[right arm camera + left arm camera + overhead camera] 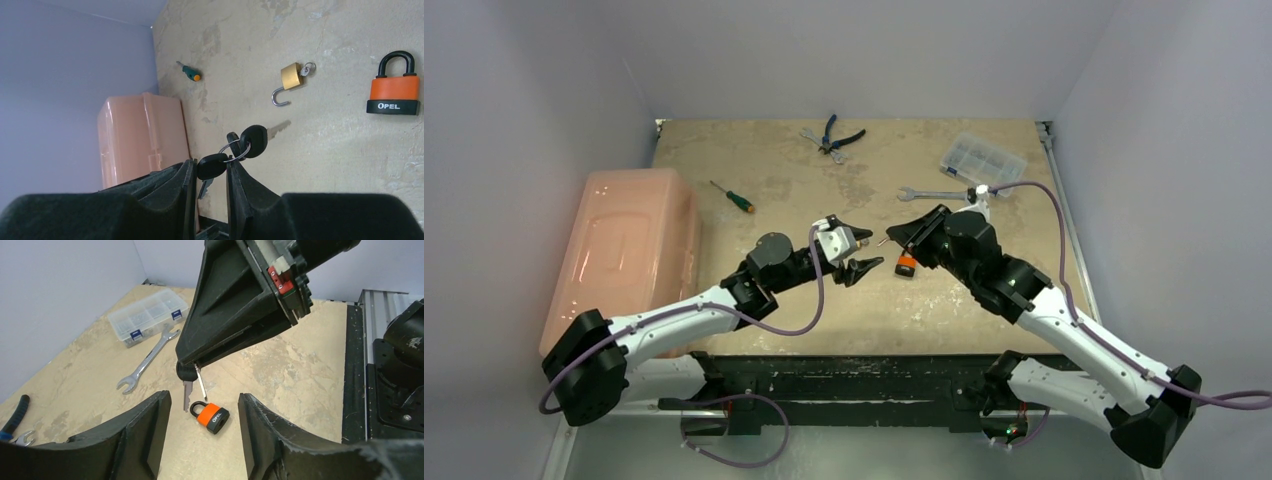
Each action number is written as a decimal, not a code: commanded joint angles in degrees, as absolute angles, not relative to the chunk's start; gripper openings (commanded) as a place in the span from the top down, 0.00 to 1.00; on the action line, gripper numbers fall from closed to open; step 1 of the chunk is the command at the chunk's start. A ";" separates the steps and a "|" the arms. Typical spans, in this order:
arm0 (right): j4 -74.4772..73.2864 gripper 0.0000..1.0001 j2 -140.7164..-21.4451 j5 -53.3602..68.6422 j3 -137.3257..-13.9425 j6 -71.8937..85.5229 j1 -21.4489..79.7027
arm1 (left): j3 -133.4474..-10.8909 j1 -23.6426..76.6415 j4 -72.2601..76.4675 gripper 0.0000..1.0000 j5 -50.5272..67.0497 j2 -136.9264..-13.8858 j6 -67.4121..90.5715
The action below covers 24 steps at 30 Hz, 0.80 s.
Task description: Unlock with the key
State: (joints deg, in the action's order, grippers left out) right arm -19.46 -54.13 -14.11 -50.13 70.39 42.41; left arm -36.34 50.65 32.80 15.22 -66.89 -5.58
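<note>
**Reference item:** the orange padlock with black shackle and black base (393,91). It lies flat on the worn tan tabletop (764,150), with both shackle legs seated in the body.

**Right gripper** (210,167): clamped on the black plastic head of one key. That key belongs to the bunch of black-headed keys on a steel ring (252,141), and the other keys hang from the ring. The bunch is held above the table, just left of the orange padlock, and does not touch it.

**Left gripper** (204,402): jaws partly open, holding nothing. In the left wrist view, the orange padlock lies in the gap beyond the fingertips.

**Other items:**
- A small brass padlock (291,77), with its shackle swung open and a key inserted, lies apart from the orange padlock. It is on the side toward the peach plastic bin (140,135).
- A silver open-ended wrench (147,360) lies beyond the orange padlock.
- A clear plastic compartment box (148,317) lies farther back.
</note>
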 commanded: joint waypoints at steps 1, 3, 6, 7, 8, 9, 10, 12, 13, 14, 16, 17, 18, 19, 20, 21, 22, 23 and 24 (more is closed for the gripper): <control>-20.43 1.00 -52.12 -16.62 -51.02 70.39 42.27 | -38.76 50.45 34.93 0.42 15.30 -67.64 -4.69; -20.31 1.00 -51.80 -16.40 -50.65 70.61 42.23 | -38.76 50.45 35.74 0.41 15.95 -68.12 -3.97; -20.24 1.00 -51.81 -16.45 -50.36 70.94 42.24 | -38.85 50.45 36.52 0.42 16.66 -69.16 -3.09; -20.21 1.00 -51.85 -16.12 -50.30 71.08 42.27 | -38.78 50.45 36.90 0.43 16.69 -69.48 -2.86; -19.81 1.00 -51.78 -15.51 -50.16 71.02 42.27 | -38.70 50.45 37.73 0.44 16.42 -69.74 -2.46; -19.64 1.00 -51.77 -15.44 -50.06 70.95 42.28 | -38.60 50.45 38.71 0.45 15.97 -69.92 -1.82; -19.48 1.00 -51.77 -15.47 -49.97 70.93 42.24 | -38.17 50.45 39.65 0.47 15.53 -70.04 -1.34; -18.89 1.00 -51.92 -16.10 -49.64 70.82 42.27 | -37.74 50.45 41.29 0.49 15.07 -70.15 -0.66; -18.31 1.00 -52.06 -15.62 -49.44 70.34 42.23 | -37.71 50.45 41.70 0.51 15.08 -70.18 -0.54; -17.48 1.00 -52.31 -14.80 -49.17 70.04 42.29 | -37.71 50.45 41.79 0.54 14.98 -70.22 -0.48; -16.41 1.00 -53.11 -13.17 -48.65 70.15 42.36 | -37.71 50.49 41.84 0.60 14.79 -70.22 -0.44; -16.40 1.00 -53.43 -12.76 -48.49 70.38 42.36 | -37.71 50.45 41.78 0.65 14.78 -70.35 -0.51; -16.44 1.00 -53.59 -12.60 -48.35 70.60 42.36 | -37.75 50.45 41.71 0.70 14.72 -70.38 -0.67; -16.13 1.00 -53.57 -12.45 -48.09 70.72 42.34 | -37.79 50.45 41.58 0.74 14.57 -70.52 -0.82; -15.89 1.00 -53.43 -12.37 -47.87 70.75 42.36 | -37.87 50.45 41.29 0.76 14.39 -70.63 -0.98; -15.62 1.00 -53.17 -12.32 -47.70 70.82 42.36 | -37.96 50.45 40.97 0.78 14.26 -70.79 -1.24; -15.40 1.00 -52.98 -12.39 -47.71 70.76 42.36 | -38.09 50.45 40.69 0.78 14.21 -70.95 -1.48; -15.33 1.00 -52.78 -12.50 -47.69 70.75 42.35 | -38.20 50.45 40.44 0.78 14.16 -71.12 -1.60; -15.33 1.00 -52.62 -12.60 -47.76 70.70 42.36 | -38.29 50.45 40.05 0.78 14.16 -71.24 -1.75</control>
